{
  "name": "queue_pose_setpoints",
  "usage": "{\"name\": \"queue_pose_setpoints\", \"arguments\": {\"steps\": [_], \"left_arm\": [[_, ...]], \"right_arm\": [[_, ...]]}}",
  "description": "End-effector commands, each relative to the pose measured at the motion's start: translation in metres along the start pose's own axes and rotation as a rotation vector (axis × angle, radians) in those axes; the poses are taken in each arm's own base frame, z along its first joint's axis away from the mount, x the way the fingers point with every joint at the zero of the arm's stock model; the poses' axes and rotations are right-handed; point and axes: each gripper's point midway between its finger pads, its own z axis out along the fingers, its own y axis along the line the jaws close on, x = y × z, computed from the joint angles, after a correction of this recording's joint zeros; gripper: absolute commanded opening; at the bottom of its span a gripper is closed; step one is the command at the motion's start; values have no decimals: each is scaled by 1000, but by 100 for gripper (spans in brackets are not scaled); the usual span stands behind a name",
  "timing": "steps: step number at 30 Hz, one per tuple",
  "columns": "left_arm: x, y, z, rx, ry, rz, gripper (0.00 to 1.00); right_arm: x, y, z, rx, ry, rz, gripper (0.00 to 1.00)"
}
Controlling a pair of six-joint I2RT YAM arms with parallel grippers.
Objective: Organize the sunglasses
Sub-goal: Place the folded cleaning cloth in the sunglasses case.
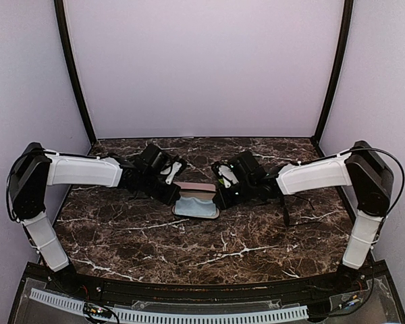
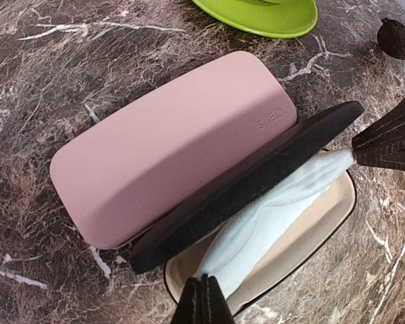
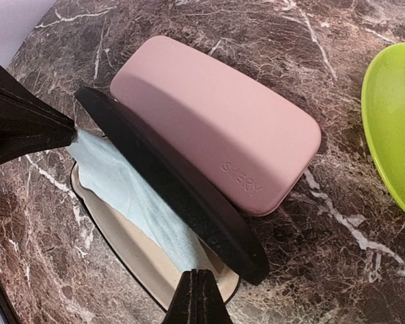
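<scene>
The left gripper (image 2: pixel 204 289) and right gripper (image 3: pixel 197 282) are each pinching an end of the cloth (image 2: pixel 270 216) over the black case (image 2: pixel 256 182). The sunglasses (image 2: pixel 399 37) are lying beyond the case, apart from both grippers.

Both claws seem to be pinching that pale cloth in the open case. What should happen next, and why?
Probably lay the blue cloth down in the open black case and let go of it. The left end effector and right end effector each pinch one end of it, and it fills the tray where glasses would go. A dark pair of sunglasses waits nearby.
</scene>
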Motion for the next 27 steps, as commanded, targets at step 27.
{"name": "queue_pose_setpoints", "arguments": {"steps": [27], "left_arm": [[-11, 3, -5, -12, -25, -12, 30]], "right_arm": [[-12, 2, -3, -7, -24, -8, 26]]}}
